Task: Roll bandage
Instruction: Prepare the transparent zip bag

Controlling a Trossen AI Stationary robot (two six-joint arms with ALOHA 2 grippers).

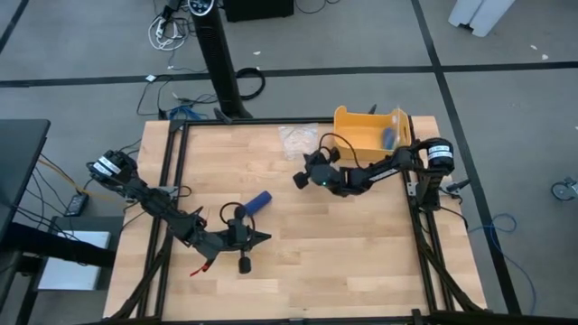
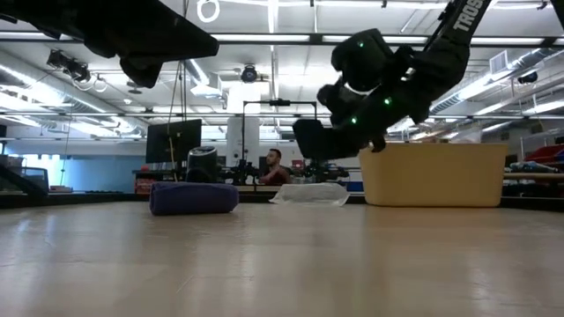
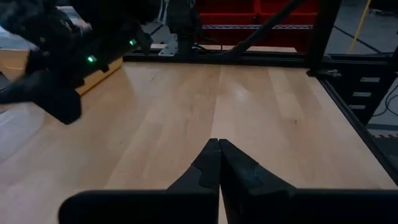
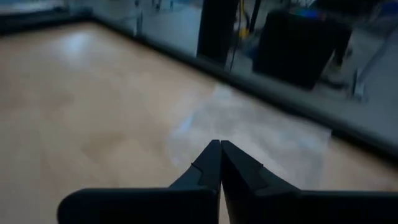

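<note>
The table [image 1: 343,262] is pale wood inside a dark frame, and nearly all of its top is bare. At its far right corner stands a yellow tub [image 1: 361,132], open upward, with something blue lying against its inner wall. Just beside the tub, toward the middle of the far edge, lies a clear wrapper [image 1: 299,140], flat on the wood; the low view shows it crumpled between the roll and the tub. The right arm reaches in from the right edge, and the right gripper [image 1: 301,179] hangs above the table close to the wrapper, its fingers [image 4: 214,163] pressed together with nothing between them. The left arm comes in from the left edge, and the left gripper [image 1: 264,237] is held high near the front middle of the table, its fingers [image 3: 214,163] likewise pressed together and empty. The bandage [image 1: 259,201] is a small dark-blue roll lying on its side on the wood, apart from both grippers, a little beyond the left one and well short of the wrapper.
</note>
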